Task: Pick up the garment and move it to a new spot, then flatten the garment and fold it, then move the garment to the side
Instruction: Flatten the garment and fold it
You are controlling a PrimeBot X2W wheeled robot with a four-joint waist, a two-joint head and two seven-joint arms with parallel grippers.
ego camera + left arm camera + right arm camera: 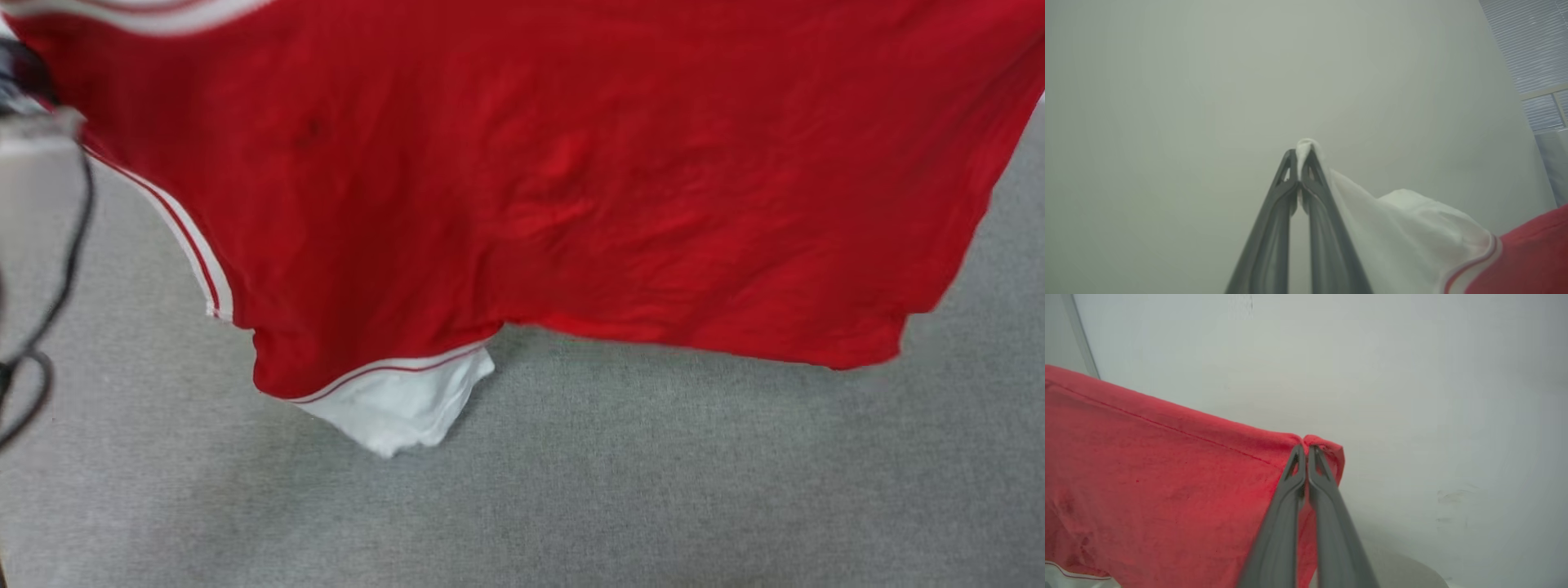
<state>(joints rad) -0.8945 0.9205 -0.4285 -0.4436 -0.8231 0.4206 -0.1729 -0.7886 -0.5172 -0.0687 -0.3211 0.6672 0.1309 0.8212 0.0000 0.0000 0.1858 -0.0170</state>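
The garment (571, 188) is a red shirt with white sleeves and red-and-white striped trim, held up and stretched across the top of the head view, its lower part hanging toward the grey surface. A white sleeve (404, 404) dangles at its lower left. In the left wrist view my left gripper (1301, 157) is shut on a pinch of white sleeve cloth (1404, 228). In the right wrist view my right gripper (1305, 451) is shut on a hemmed red corner of the garment (1167, 486), which hangs to the left of the fingers.
A grey fabric-covered surface (653, 490) spreads below the hanging shirt. A pale arm part with a black cable (49, 269) stands at the left edge of the head view. A plain pale wall (1208, 81) lies behind both grippers, with window blinds (1535, 49) at the left wrist view's upper right.
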